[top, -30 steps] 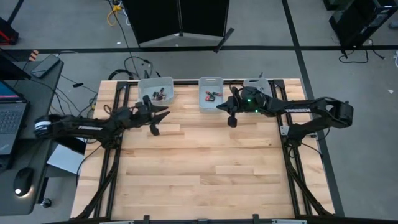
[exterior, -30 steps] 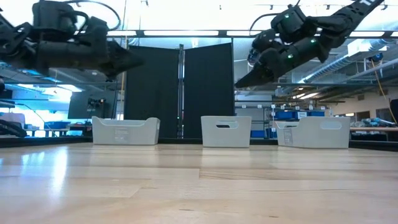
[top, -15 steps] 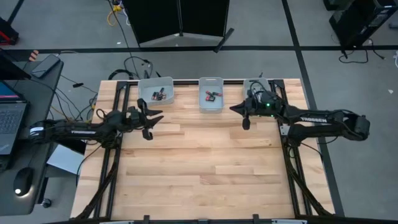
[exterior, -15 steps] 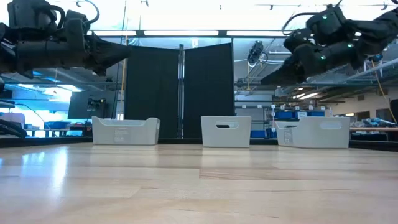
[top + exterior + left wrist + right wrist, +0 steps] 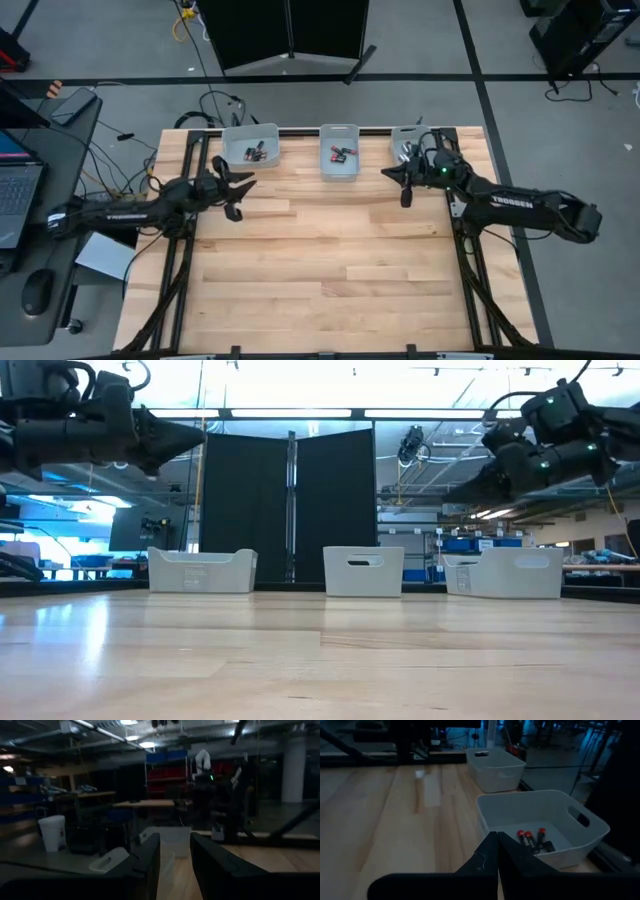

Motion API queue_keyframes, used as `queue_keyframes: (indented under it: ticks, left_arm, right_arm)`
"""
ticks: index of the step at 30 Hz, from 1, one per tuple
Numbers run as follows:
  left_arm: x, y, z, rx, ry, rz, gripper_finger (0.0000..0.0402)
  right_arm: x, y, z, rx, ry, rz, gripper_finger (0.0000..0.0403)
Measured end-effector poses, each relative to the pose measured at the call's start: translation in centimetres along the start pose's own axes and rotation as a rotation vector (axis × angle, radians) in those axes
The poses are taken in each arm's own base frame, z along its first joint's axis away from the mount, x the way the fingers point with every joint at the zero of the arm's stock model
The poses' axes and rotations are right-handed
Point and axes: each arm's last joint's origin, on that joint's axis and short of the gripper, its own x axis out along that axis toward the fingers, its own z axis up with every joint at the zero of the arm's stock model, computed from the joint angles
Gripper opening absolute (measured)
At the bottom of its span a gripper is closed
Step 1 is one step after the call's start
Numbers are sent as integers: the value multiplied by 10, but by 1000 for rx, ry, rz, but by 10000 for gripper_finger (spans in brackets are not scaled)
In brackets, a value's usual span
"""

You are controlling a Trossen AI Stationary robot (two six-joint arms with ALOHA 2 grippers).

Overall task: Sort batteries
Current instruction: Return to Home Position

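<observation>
Both withdrew outward | right pincer [image 5: 496, 836] closed, batteries [image 5: 532, 839] binned ahead | left pincer [image 5: 175, 840] seemingly ajar

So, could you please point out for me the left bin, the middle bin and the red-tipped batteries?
left bin [image 5: 202, 572]: low view, on its front wall.
middle bin [image 5: 363, 583]: low view, on its front wall, under the handle slot.
red-tipped batteries [image 5: 530, 840]: right wrist view, on the middle one of three.

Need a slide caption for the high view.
Batteries lie in bins along the table's far edge; left gripper and right gripper hover near them.
</observation>
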Motion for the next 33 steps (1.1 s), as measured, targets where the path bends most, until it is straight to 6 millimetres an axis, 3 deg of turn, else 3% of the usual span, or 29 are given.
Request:
queue_keyframes:
  ticks: [10,16,22,27,30,33]
  left_arm:
    - [-15,3,3,41,23,47,115]
    - [-24,4,14,62,-72,75,115]
    - [-34,5,6,62,10,65,115]
    - [-34,4,5,51,20,61,115]
    - [-34,4,5,63,20,61,115]
    - [-34,4,6,65,13,62,115]
  right_arm:
    - [-8,-3,0,35,-41,17,9]
    - [-12,-2,2,7,-54,30,11]
    - [-24,1,10,14,-101,-20,10]
    - [-35,4,-12,72,-98,-173,10]
    - [-41,9,-28,112,-173,-164,10]
    - [-45,13,-30,147,-157,-133,10]
